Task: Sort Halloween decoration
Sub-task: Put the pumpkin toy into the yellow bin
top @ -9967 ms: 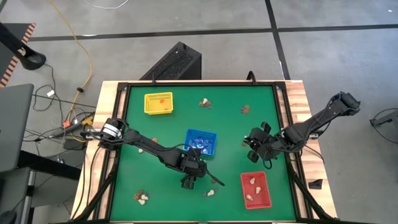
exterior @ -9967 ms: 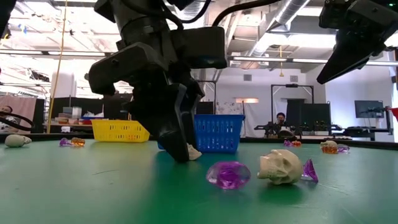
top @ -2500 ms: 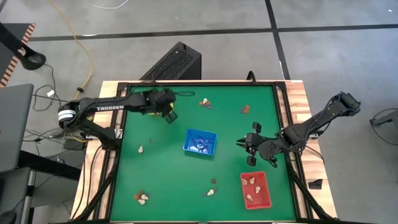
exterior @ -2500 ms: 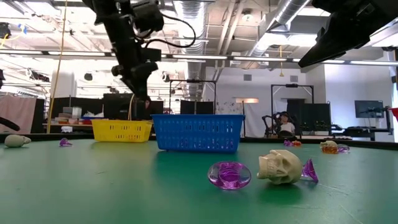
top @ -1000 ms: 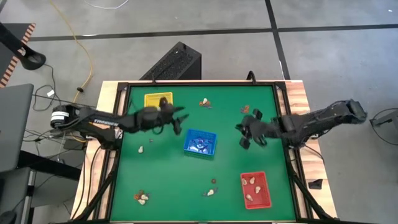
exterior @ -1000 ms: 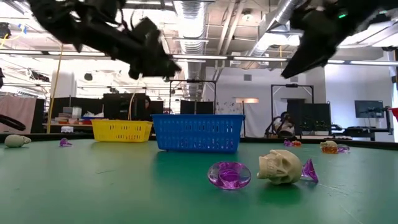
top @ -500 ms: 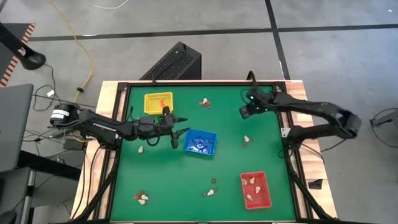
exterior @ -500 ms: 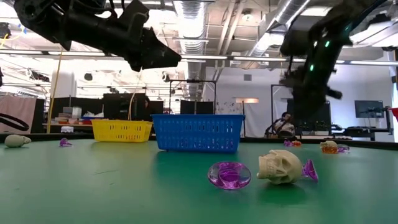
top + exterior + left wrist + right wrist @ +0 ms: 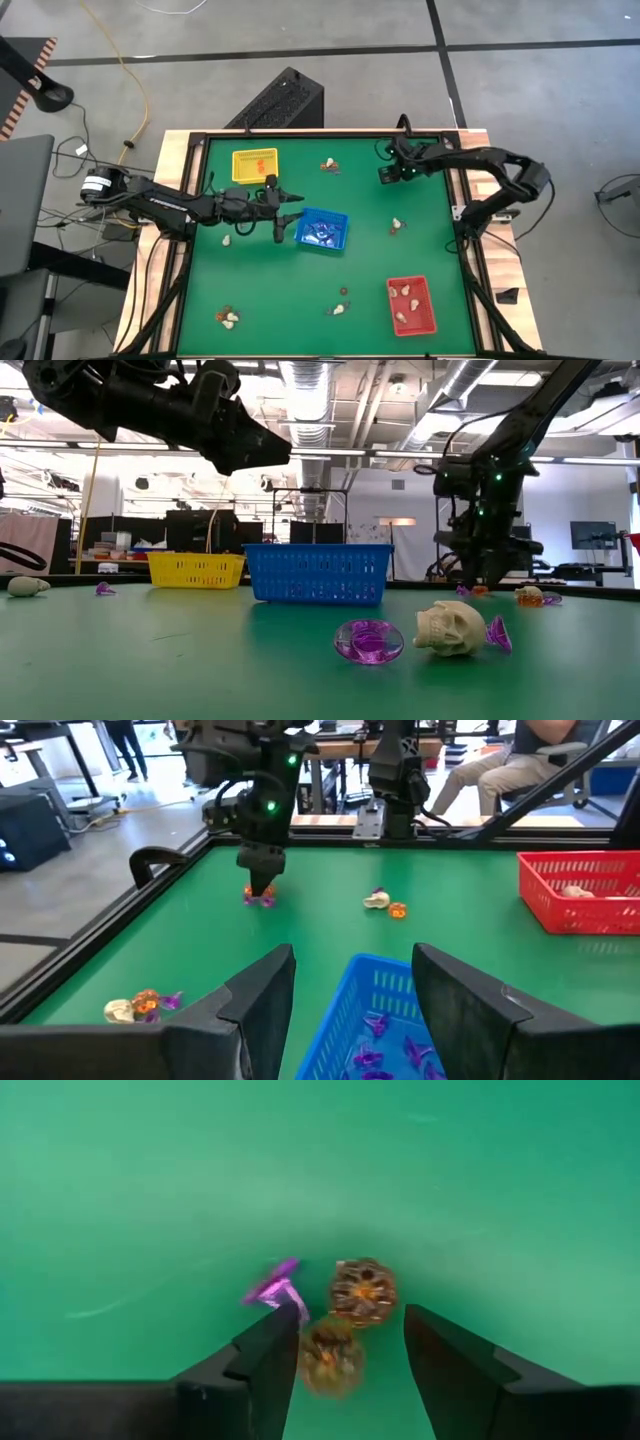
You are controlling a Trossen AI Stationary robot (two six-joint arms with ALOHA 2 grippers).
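Observation:
My right gripper (image 9: 350, 1332) (image 9: 387, 176) points down at the table's far right, open. Its fingers stand on either side of two orange trinkets (image 9: 362, 1292) and a purple one (image 9: 272, 1290) lying on the green mat; whether they touch, I cannot tell. My left gripper (image 9: 350, 978) (image 9: 288, 213) hovers level and open at the left side of the blue tray (image 9: 322, 228), which holds purple trinkets (image 9: 385, 1025). Other Halloween decoration pieces lie loose: a cream skull (image 9: 450, 628), a purple disc (image 9: 368, 640), a cream piece (image 9: 397, 227).
A yellow tray (image 9: 254, 165) stands at the far left with two orange pieces in it. A red tray (image 9: 411, 305) at the near right holds cream pieces. Small clusters lie at the far middle (image 9: 329, 165), the near left (image 9: 228, 318) and the near middle (image 9: 340, 305).
My right gripper has swung from the middle right toward the table's far edge, turned, and come down over the orange and purple trinkets. A cream piece now lies uncovered where it had been. My left gripper has risen and moved toward the far edge, beside the blue tray.

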